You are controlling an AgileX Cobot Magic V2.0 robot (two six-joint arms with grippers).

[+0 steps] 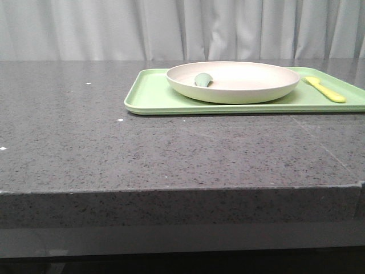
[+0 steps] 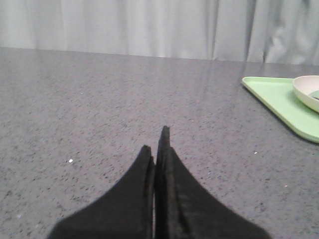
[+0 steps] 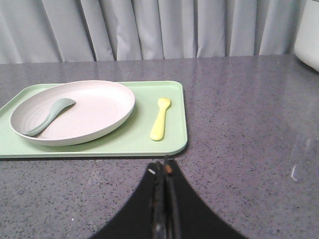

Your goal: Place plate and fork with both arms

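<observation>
A big cream plate (image 1: pixel 234 81) sits on a flat green tray (image 1: pixel 149 94) on the gray bench (image 1: pixel 114 148). The plate is in the middle of the tray, so it looks like a place set for a meal. A small yellow fork (image 3: pixel 160 118) lies flat on the tray just beside the plate, not touching it. Its tines point away from the robot, toward the curtain (image 1: pixel 171 28). A gray-green spoon (image 3: pixel 50 115) rests inside the plate, leaning on the inner edge.

I think the plate and the fork are where they should be, side by side on the tray. It looks like the job is done, or almost done. I cannot tell if the spoon is meant to stay in the plate.

The 2 arms are not in the front view at all. Each wrist view shows only its own black gripper.

The left gripper (image 2: pixel 158 149) is low over the bare bench, well apart from the tray. Its jaws are pressed together and nothing is between them. Only a corner of the tray and a bit of the plate show far off to the side.

The right gripper (image 3: pixel 164 172) is near the close edge of the tray, in front of the fork. Its jaws are pressed together too, and they hold nothing. They do not touch the tray or the fork.

A white thing (image 3: pixel 308 35) shows at the far edge of the right wrist view. I cannot tell what it is.
</observation>
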